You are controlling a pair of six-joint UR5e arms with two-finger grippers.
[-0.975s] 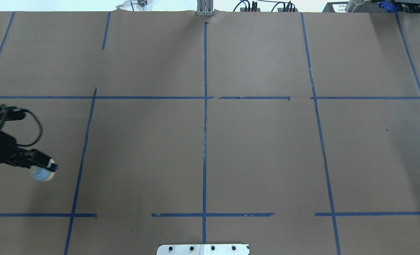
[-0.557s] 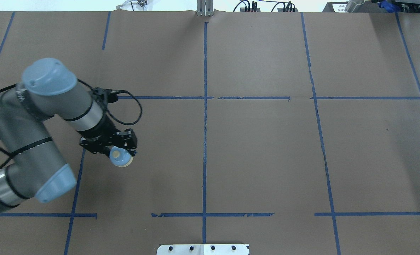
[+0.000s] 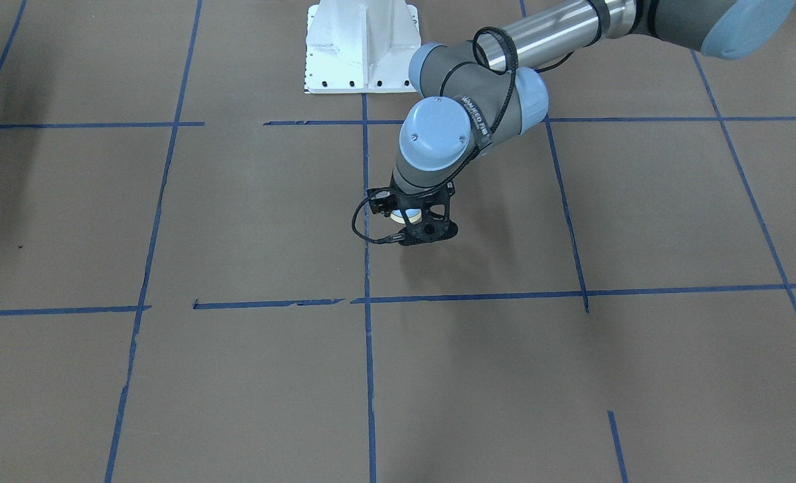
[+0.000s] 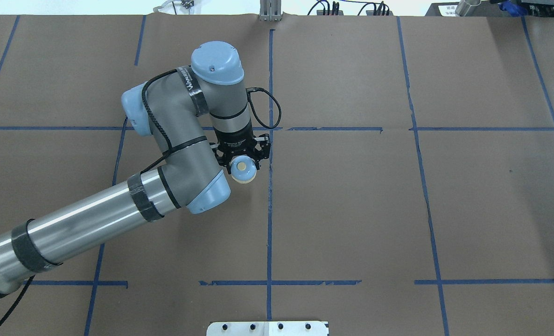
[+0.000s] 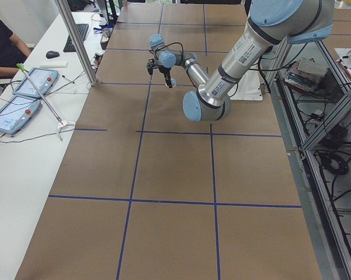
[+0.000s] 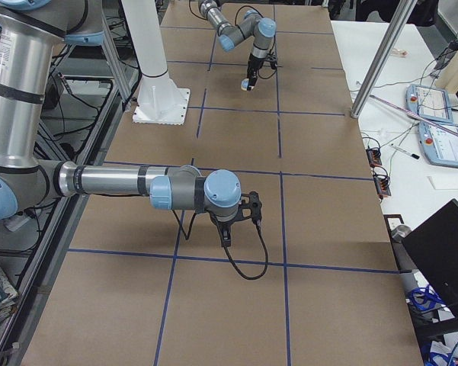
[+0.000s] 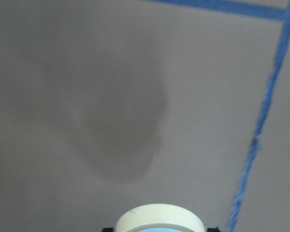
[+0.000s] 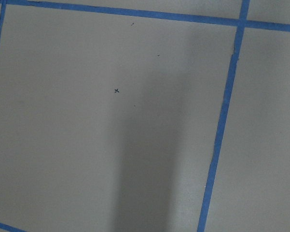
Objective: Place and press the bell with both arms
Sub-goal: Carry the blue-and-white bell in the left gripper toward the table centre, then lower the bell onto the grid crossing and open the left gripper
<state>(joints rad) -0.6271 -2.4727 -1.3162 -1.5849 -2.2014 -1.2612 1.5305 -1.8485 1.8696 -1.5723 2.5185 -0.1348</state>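
Matte brown paper gridded with blue tape covers the flat desk [image 4: 351, 210]. The tubular grey-and-silver left arm [image 4: 178, 154] enters from lower left. Its black skeletal left hand [image 4: 242, 162] pinches the domed blue bell [image 4: 243, 173], cream button up, just left of centre. Whether the right hand [image 6: 227, 231] is spread or pressed together, I cannot tell.

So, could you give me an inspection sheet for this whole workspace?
Surface: brown paper with a blue tape grid.
Job's things: bell held in the left pincer, just beside the centre tape line.
Clutter: nothing seen.
Grippers: left pincer shut on the bell; right pincer points down over the paper, open or shut cannot be told.
Cables: left cable and right cable, both black, loop at the wrists.
Surroundings: white pedestal; tablets on a side bench; seated person.
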